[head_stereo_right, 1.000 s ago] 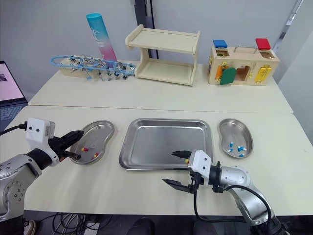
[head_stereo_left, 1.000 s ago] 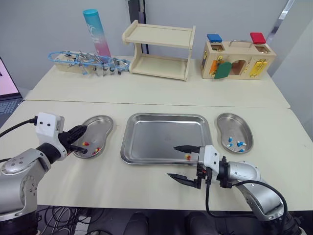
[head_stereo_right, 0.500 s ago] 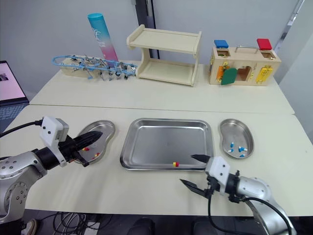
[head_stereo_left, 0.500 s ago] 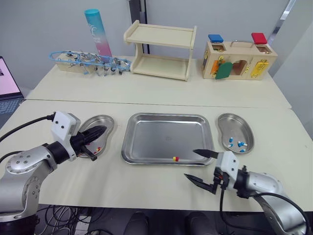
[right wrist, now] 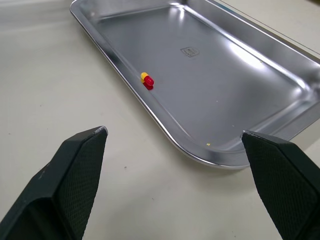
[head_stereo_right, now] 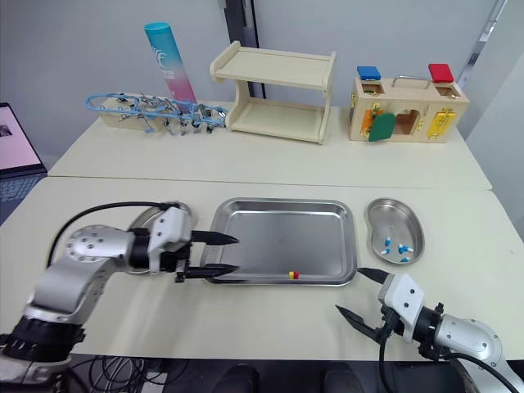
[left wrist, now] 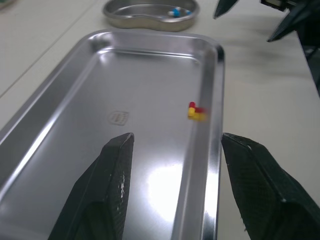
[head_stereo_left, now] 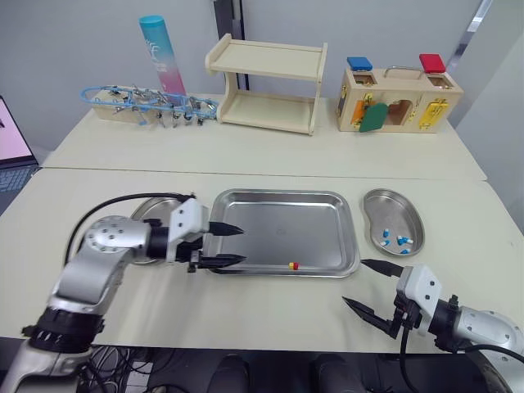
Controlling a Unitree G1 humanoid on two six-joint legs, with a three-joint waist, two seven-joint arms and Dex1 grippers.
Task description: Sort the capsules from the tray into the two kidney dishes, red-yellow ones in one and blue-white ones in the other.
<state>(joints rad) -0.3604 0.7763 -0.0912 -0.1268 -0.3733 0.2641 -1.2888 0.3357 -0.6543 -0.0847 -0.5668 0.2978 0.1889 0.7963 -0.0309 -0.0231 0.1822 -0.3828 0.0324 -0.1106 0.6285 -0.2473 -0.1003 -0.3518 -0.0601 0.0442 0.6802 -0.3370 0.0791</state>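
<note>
A small red-yellow capsule lies in the shiny tray.

Cream table, laid out front and back.
Near the front, a steel tray sits between a left kidney dish and a right kidney dish; along the back stand a wire rack, tall tube, wooden shelf and latch box.

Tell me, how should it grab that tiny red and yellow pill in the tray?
Pinch the capsule across its middle, probably from above. It lies flat on the tray floor, right by the near rim, so a sideways approach would likely hit that wall.
</note>
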